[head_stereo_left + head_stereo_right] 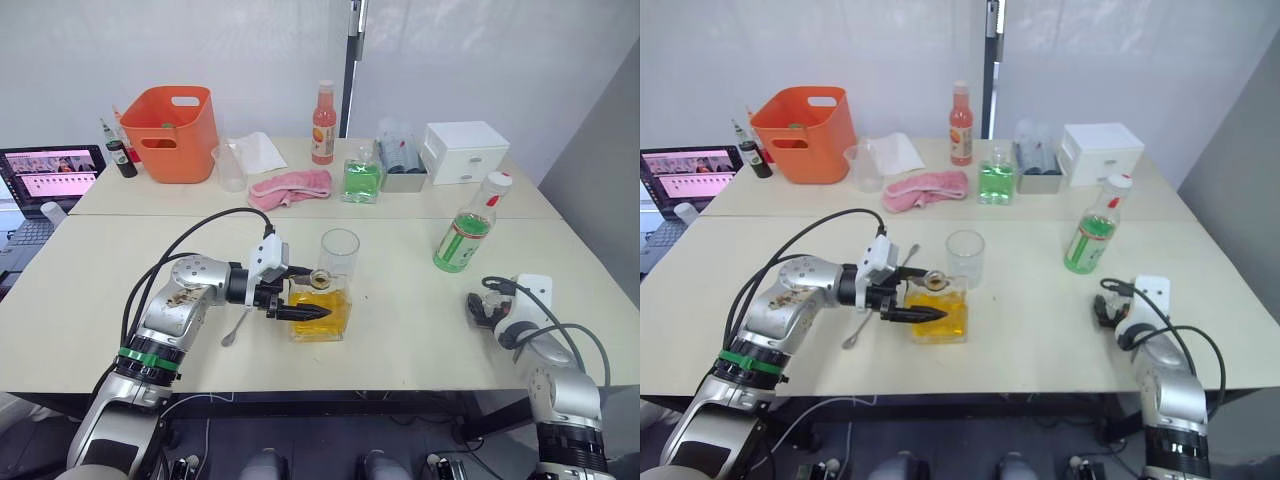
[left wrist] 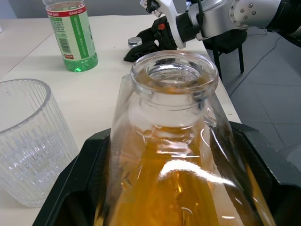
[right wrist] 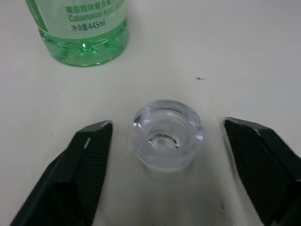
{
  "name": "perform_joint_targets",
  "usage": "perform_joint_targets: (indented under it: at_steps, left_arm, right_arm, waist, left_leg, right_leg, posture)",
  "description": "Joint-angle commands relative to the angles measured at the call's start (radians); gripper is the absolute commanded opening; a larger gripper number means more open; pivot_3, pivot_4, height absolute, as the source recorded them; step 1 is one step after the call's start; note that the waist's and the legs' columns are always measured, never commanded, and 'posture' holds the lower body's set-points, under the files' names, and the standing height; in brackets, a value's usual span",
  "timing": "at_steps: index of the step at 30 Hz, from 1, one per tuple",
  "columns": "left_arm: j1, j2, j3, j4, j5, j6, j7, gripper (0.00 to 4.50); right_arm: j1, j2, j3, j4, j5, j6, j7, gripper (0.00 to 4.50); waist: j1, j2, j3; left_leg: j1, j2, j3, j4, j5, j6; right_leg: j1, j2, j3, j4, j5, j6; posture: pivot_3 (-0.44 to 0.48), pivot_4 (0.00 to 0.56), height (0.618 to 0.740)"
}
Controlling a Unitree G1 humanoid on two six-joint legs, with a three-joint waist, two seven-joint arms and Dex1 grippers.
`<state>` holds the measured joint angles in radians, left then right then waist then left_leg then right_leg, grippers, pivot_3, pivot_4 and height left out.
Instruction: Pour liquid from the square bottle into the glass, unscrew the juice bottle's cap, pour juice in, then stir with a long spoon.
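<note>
Left eye view: I see my left gripper (image 1: 300,293) with its fingers clamped on the square bottle (image 1: 320,308), which stands upright on the counter (image 1: 400,340) with its neck open and yellow-orange liquid (image 1: 322,318) inside. The glass (image 1: 338,255) stands just behind the bottle, apart from it. The long spoon (image 1: 236,327) lies flat on the counter under my left forearm. The juice bottle (image 1: 466,236) stands upright, white cap (image 1: 498,182) on, well to the right. My right gripper (image 1: 487,310) rests low near the counter's right edge. On the far counter stand an orange bucket (image 1: 172,120), a pink cloth (image 1: 290,187), a tall orange-red bottle (image 1: 323,123), a green square bottle (image 1: 361,176) and a white box (image 1: 465,152).

Left wrist view: my black fingers (image 2: 75,188) press both sides of the square bottle, whose open mouth faces the camera; the ribbed glass (image 2: 28,141) stands beside it.

Right wrist view: my fingers (image 3: 87,160) are spread wide on either side of a round glass stopper (image 3: 167,134) lying on the counter, touching neither; the base of the juice bottle (image 3: 82,33) stands beyond it.
</note>
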<state>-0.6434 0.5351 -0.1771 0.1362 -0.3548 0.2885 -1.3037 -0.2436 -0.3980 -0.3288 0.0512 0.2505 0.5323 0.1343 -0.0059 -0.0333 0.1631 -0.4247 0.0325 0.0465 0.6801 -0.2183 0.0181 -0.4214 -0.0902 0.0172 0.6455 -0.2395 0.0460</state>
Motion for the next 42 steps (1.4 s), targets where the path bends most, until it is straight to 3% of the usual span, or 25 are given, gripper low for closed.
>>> perform_joint_targets:
  at_steps: [1,14,21,28,34,42]
  left_arm:
    - [-0.017,0.002,0.006,0.000,0.011,-0.009,0.006,2.81]
    - [-0.006,0.034,0.046,-0.027,-0.015,-0.002,0.002,2.81]
    - [0.036,0.098,0.155,-0.131,-0.119,0.111,0.043,2.81]
    - [0.032,0.183,0.281,-0.181,-0.200,0.253,0.107,2.81]
    - [-0.051,0.210,0.285,-0.081,-0.149,0.191,0.126,2.81]
    - [-0.259,0.098,0.192,0.221,0.024,-0.079,0.154,2.81]
  right_arm:
    - [-0.008,-0.002,-0.014,-0.027,0.012,-0.004,0.008,4.50]
    - [0.003,-0.035,-0.073,-0.181,0.078,-0.041,0.077,4.50]
    - [-0.005,-0.105,-0.135,-0.312,0.192,0.005,0.165,4.50]
    - [0.065,-0.194,-0.081,-0.441,0.363,0.085,0.396,4.50]
    - [0.083,-0.243,0.074,-0.531,0.379,0.132,0.485,4.50]
    - [0.049,-0.186,0.189,-0.482,0.286,0.052,0.462,4.50]
  waist:
    - [0.000,0.000,0.000]
    - [-0.002,0.000,0.000]
    - [-0.015,0.001,0.001]
    - [-0.006,0.001,0.002]
    - [0.002,0.000,0.003]
    - [0.017,0.000,0.003]
  left_leg:
    - [0.000,0.000,0.000,0.000,0.000,0.000]
    - [-0.001,0.000,0.000,0.000,0.000,0.000]
    - [-0.001,0.001,-0.001,-0.002,0.000,0.000]
    - [-0.003,0.001,-0.001,-0.002,0.000,0.000]
    - [-0.003,0.000,-0.002,-0.001,0.000,0.000]
    - [-0.006,-0.001,-0.002,0.001,0.000,0.000]
  right_leg:
    - [0.000,0.000,0.000,0.000,0.000,0.000]
    - [-0.001,0.000,0.000,0.000,0.000,0.000]
    - [-0.003,0.001,0.000,0.000,0.000,0.000]
    - [-0.003,0.000,0.000,-0.001,0.000,0.000]
    - [-0.002,0.000,-0.002,-0.001,0.000,0.000]
    - [-0.003,0.000,-0.003,-0.002,0.000,0.000]
  posture:
    - [0.000,0.150,0.715]
    - [0.000,0.150,0.715]
    - [0.000,0.150,0.715]
    - [0.000,0.150,0.715]
    - [0.000,0.150,0.715]
    - [0.000,0.150,0.715]
